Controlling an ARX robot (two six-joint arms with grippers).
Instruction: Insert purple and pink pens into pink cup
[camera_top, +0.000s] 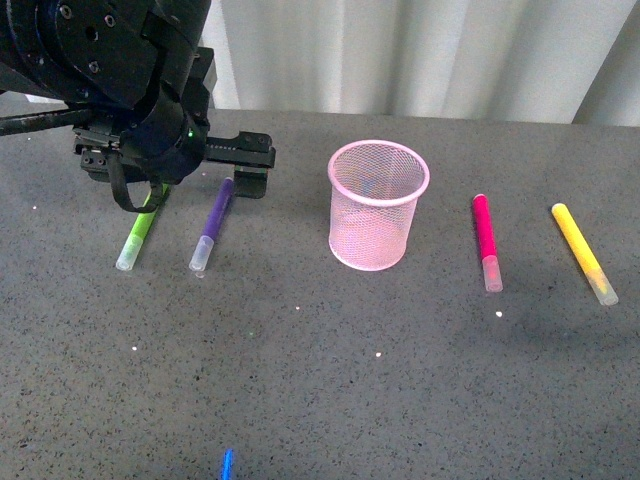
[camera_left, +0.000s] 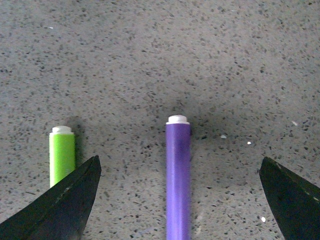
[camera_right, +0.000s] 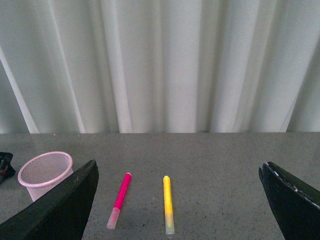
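The purple pen (camera_top: 212, 228) lies on the grey table left of the pink cup (camera_top: 378, 203), clear cap toward me. The cup stands upright and looks empty. The pink pen (camera_top: 486, 242) lies to the right of the cup. My left gripper (camera_top: 205, 180) hangs open over the purple pen's far end. In the left wrist view the left gripper (camera_left: 179, 160) straddles the purple pen (camera_left: 178, 175) without touching it. My right gripper (camera_right: 178, 162) is open and empty, out of the front view. Its wrist view shows the pink pen (camera_right: 120, 199) and the cup (camera_right: 44, 172) ahead.
A lime-green marker (camera_top: 140, 232) lies just left of the purple pen, close to one left finger (camera_left: 62, 155). A yellow marker (camera_top: 584, 253) lies right of the pink pen (camera_right: 168, 205). A small blue object (camera_top: 227, 465) sits at the front edge. A white curtain hangs behind the table.
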